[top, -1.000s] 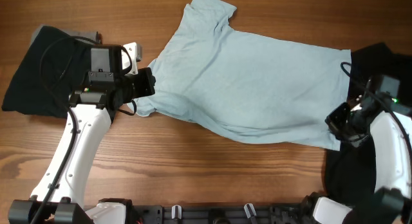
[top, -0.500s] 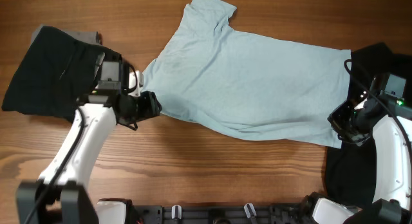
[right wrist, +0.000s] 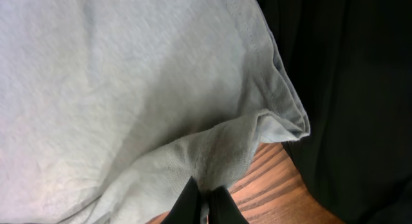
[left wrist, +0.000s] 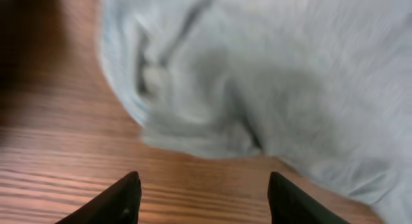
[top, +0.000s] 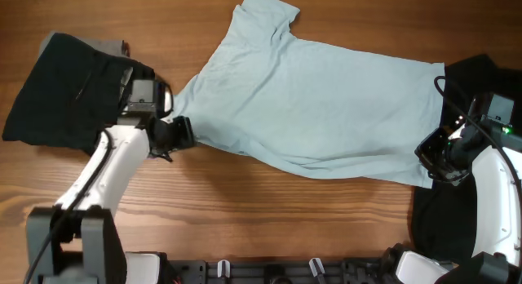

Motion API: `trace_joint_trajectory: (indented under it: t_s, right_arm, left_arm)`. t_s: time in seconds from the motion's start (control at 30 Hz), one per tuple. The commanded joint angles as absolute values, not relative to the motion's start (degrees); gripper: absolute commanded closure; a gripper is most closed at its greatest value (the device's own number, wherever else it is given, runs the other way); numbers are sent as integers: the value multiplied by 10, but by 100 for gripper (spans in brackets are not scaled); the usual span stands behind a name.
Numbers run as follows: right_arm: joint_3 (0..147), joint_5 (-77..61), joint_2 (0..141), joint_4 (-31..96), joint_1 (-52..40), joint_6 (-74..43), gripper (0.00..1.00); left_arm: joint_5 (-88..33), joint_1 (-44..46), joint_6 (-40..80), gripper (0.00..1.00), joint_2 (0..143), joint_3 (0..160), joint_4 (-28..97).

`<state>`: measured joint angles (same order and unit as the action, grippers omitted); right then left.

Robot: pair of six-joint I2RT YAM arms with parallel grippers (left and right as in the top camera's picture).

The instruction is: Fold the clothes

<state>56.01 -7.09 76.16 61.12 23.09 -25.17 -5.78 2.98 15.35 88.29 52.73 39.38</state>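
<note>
The right end effector (right wrist: 206, 208) pinches a bunched corner of the aqua T-shirt (right wrist: 116, 89) (black garment (right wrist: 347, 89) just beside).

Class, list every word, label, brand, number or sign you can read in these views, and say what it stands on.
No text can be read anywhere.
The pale blue T-shirt is plain, with no print or tag showing.
The black garment at the left and the black garment at the right show no lettering.
The left arm and right arm carry no legible marking.
</note>
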Motion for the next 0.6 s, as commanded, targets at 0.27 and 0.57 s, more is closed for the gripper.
trace_joint_trajectory:
  t_s: [0.27,0.57]
  right_arm:
    - [571,-75,752,612,233,-239,96]
    - [581,-56,751,629,233,-240,96]
  left_arm:
    - [-31,10,118,56,939,523,336]
    - [-35,10,118,96,866,589,436]
